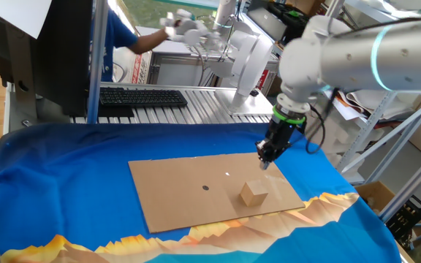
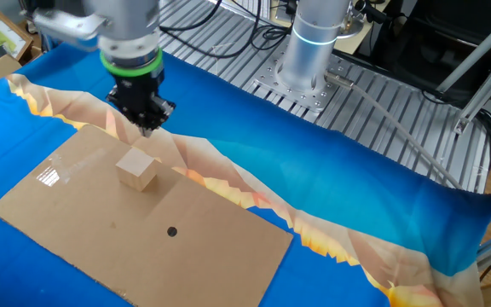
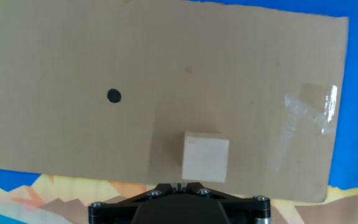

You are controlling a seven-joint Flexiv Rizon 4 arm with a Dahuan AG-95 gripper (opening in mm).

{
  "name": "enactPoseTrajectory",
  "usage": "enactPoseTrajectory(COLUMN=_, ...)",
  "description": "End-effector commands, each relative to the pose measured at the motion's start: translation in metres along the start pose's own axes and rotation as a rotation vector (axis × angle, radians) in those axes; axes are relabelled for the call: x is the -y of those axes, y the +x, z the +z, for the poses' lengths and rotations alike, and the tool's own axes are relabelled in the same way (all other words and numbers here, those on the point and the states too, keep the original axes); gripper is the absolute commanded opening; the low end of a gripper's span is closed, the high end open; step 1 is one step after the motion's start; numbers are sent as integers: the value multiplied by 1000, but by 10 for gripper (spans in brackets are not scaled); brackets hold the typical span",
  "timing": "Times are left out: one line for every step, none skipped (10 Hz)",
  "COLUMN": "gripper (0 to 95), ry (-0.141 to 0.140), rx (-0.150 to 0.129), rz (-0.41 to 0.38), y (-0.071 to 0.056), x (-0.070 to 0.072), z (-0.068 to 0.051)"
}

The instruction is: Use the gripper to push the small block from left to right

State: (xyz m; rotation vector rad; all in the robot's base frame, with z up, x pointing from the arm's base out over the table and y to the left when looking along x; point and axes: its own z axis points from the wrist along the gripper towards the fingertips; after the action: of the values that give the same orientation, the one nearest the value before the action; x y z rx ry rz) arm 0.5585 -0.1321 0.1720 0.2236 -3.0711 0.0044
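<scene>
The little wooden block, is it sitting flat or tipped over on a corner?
Flat. The small block rests with one whole face on the cardboard sheet, top level, no corner lifted in either fixed view.

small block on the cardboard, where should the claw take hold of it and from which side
Come straight down from above and close on two opposite flat side faces of the small block. It sits flat on the cardboard sheet as a plain cube, with open space on every side and only a dark dot nearby. The claw hovers beside it, not touching.
</scene>
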Motion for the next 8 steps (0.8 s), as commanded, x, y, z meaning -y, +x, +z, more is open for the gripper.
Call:
enactPoseTrajectory(gripper=0, ry=39, rx=-11, rz=62, y=2, x=-1, z=0)
enactPoseTrajectory(gripper=0, ry=42, rx=-13, rz=100, y=2, x=-1, z=0)
enactPoseTrajectory(gripper=0, ry=44, rx=-10, rz=120, y=2, x=-1, z=0)
enactPoseTrajectory(gripper=0, ry=43, rx=-9, rz=123, y=2, x=-1, z=0)
enactPoseTrajectory(gripper=0, ry=42, rx=-3, rz=136, y=2, x=-1, z=0)
enactPoseTrajectory(gripper=0, ry=39, rx=2, rz=169, y=2, x=-1, z=0)
enactPoseTrajectory(gripper=0, ry=26, rx=8, rz=177, y=2, x=-1, z=0)
enactPoseTrajectory(gripper=0, ry=20, rx=10, rz=169, y=2, x=-1, z=0)
